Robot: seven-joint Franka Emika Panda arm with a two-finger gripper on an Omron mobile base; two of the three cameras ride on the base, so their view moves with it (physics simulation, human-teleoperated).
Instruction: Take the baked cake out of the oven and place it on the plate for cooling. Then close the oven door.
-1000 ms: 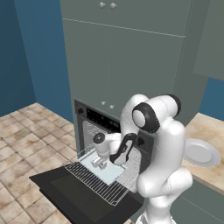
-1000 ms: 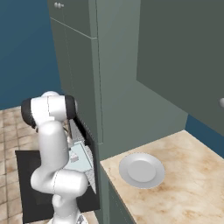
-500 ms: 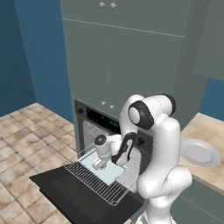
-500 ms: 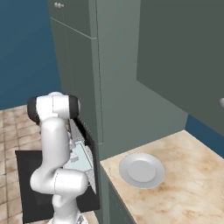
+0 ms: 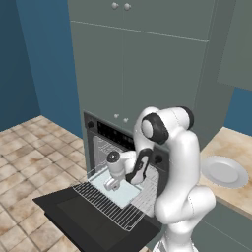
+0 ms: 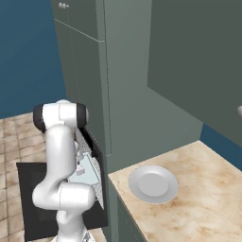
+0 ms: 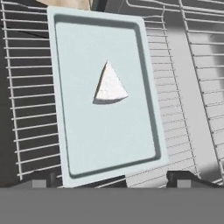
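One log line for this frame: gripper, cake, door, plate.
gripper: open, above tray | cake: on tray, on pulled-out rack | oven door: open | plate: bare, on counter

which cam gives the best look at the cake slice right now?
Hand view: the baked cake lies in plain sight from above, a white wedge mid-tray on the pulled-out rack. Left base view shows the tray but the tool hides the slice; right base view gives a sliver of tray behind the arm.

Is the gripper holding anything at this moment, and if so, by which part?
Nothing is held. The gripper hovers open above the pale tray, its fingertips wide apart, and the cake slice lies untouched on the tray.
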